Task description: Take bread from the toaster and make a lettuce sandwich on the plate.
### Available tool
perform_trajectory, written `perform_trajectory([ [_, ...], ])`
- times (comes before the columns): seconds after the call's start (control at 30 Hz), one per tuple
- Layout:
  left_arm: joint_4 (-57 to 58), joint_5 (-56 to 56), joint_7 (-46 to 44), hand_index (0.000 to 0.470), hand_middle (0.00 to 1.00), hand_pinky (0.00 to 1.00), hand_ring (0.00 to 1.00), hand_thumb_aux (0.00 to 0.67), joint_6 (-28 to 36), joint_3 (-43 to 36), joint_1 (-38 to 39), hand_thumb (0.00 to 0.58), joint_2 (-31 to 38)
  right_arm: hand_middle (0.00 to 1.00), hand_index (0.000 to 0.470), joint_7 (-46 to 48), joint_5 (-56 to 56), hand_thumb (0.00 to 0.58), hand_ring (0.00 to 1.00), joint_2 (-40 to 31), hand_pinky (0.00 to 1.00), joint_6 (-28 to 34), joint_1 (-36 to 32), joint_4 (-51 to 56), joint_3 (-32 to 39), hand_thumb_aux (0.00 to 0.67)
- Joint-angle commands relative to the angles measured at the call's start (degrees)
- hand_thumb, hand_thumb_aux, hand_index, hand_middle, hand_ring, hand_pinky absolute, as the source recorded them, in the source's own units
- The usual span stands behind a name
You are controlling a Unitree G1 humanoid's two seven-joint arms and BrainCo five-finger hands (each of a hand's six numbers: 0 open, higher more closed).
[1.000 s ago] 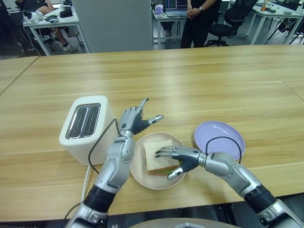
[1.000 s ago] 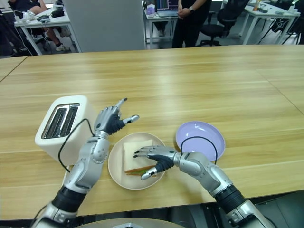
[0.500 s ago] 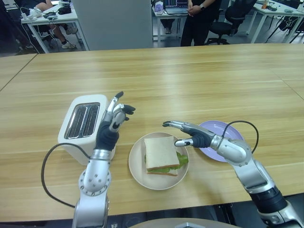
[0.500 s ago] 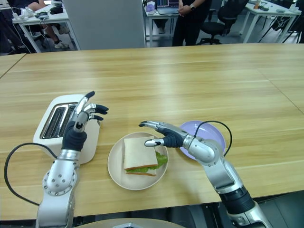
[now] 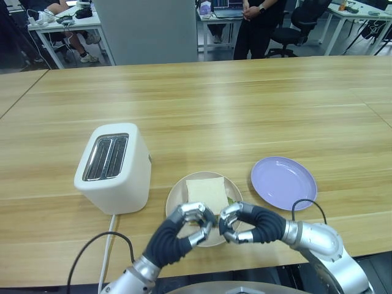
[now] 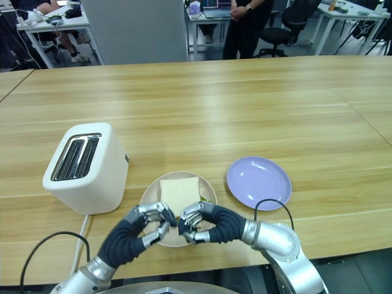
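Both curled over plate edge: left hand, right hand.

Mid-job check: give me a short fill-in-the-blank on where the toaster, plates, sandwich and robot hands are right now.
The toaster stands to the robot's ____ of the sandwich.
The sandwich lies on the beige plate; the second plate, to the robot's right of it, is ____ in colour.
The left robot hand and right robot hand sit at the beige plate's near edge, holding nothing, with fingers ____.
Missing words: left; purple; curled.
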Motion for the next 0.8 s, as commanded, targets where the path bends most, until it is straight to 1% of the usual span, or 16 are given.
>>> perform_trajectory([
  [0.03,6.07,0.49,-2.71,0.460,1.00,1.00,1.00,0.670,-0.81,-2.31,1.83,0.580,3.12,1.00,0.460,-0.98,-1.21,0.580,1.00,-0.03,1.00,1.37,1.22,5.37,2.55,0.670],
  [0.13,9.42,0.97,-2.59,0.460,1.00,1.00,1.00,0.670,-0.41,-2.37,1.48,0.580,4.00,1.00,0.460,-2.30,-3.89,0.580,1.00,0.36,1.00,1.36,1.51,10.08,4.71,0.670],
  [0.4,17.68,4.82,-1.35,0.460,1.00,1.00,1.00,0.670,3.82,-2.87,-1.28,0.580,4.68,1.00,0.460,-5.65,-10.59,0.580,1.00,1.21,1.00,1.03,0.95,20.10,9.24,0.670],
  [0.67,22.19,6.82,-0.74,0.460,1.00,1.00,1.00,0.670,5.74,-3.92,-3.55,0.580,3.56,1.00,0.460,-5.65,-14.51,0.580,1.00,-0.89,1.00,-0.60,2.21,24.34,11.22,0.670],
  [0.8,25.05,7.59,0.26,0.460,1.00,1.00,1.00,0.670,6.62,-3.82,-5.96,0.580,2.37,1.00,0.460,-6.50,-15.31,0.580,1.00,0.00,1.00,-0.53,1.20,26.09,11.63,0.670],
])
